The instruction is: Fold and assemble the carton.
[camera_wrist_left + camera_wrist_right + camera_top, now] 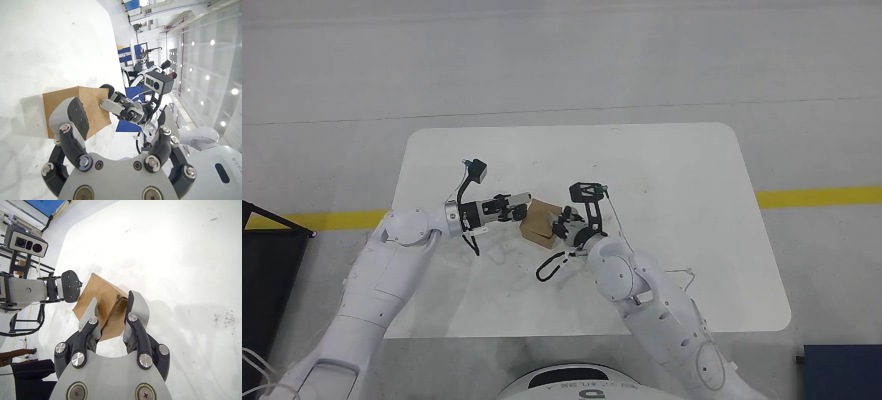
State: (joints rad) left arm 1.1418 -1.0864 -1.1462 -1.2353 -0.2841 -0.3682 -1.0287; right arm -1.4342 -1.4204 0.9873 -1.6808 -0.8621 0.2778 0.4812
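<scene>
A small brown carton [540, 222] stands on the white table [662, 180], left of centre. My right gripper [564, 225] is at the carton's right end, part open around it. In the right wrist view its fingers [130, 306] straddle a creased, partly folded end of the carton [102, 291]. The left wrist view has the right gripper [105, 96] part open around the far edge of the carton [90, 98]. My left gripper [517, 207] is at the carton's left side, open wide [121, 117]. One of its pads [70, 286] sits next to the carton's edge.
A black cable loop [552, 265] hangs near the right forearm, just in front of the carton. A dark rack [262, 235] stands off the table's left edge. A yellow floor line [822, 196] runs beneath the table. The table's right half is bare.
</scene>
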